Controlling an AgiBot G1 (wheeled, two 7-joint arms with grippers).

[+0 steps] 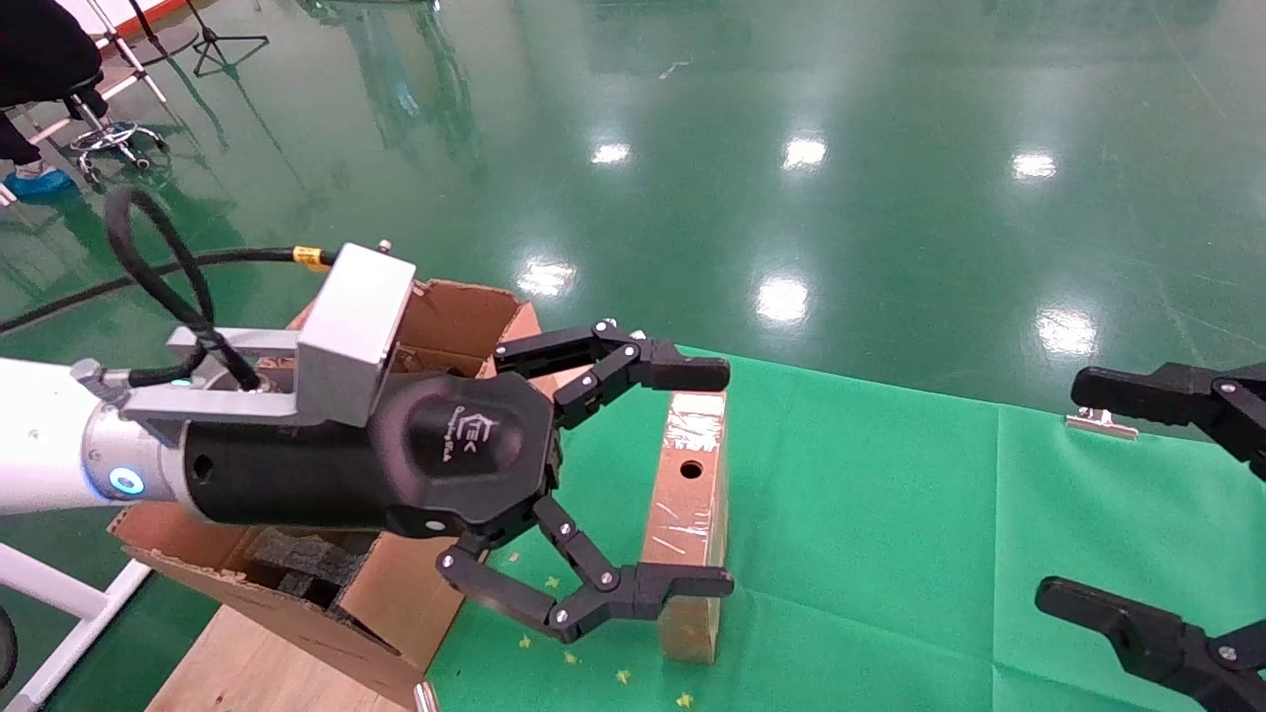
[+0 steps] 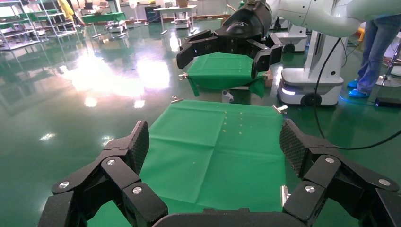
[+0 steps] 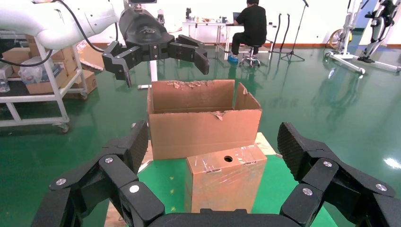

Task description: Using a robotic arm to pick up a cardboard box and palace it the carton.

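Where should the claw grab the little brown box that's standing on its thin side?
Probably from above, across the two broad faces of the cardboard box. It stands on edge, narrow holed side up, so those faces sit close together. The open left claw hangs over it.

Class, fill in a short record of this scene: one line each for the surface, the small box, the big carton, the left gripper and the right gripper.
surface: green cloth
small box: slim brown cardboard box with round hole and clear tape, standing on edge on the cloth, beside the carton
carton: large brown corrugated carton, flaps torn, open top
left gripper: black left gripper, open, raised over the small box, not touching
right gripper: black right gripper, open, off to the right, apart from the box
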